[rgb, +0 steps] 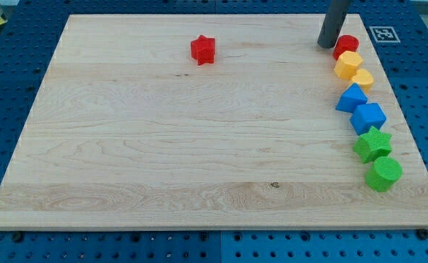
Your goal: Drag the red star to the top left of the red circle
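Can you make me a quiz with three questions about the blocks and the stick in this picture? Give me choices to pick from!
1. Where is the red star?
A. Alone near the view's top, left of the middle
B. In the row on the view's right
C. At the view's bottom left corner

2. How many blocks are on the board?
A. Five
B. Eight
C. Ten

3. What is my tip doing?
A. Pressing on the red star
B. Standing just left of the red circle, far from the star
C. Resting on a green block

Answers:
1. A, the star sits by itself, away from the others.
2. B, the star plus seven in the right-hand row: one red, two yellow, two blue, two green.
3. B, the rod comes down right beside the red circle.
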`<control>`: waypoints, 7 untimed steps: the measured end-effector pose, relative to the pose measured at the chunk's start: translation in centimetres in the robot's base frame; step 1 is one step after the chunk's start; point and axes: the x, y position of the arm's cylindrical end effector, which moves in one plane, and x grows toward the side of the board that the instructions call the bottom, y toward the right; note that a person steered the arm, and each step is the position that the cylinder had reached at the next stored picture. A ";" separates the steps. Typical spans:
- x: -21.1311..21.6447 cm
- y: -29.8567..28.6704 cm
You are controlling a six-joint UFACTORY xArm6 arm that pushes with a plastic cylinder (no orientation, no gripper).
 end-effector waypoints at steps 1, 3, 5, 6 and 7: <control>0.0 -0.9; 1.2 -6.7; 5.6 -10.0; 8.6 -11.0; 9.4 -11.1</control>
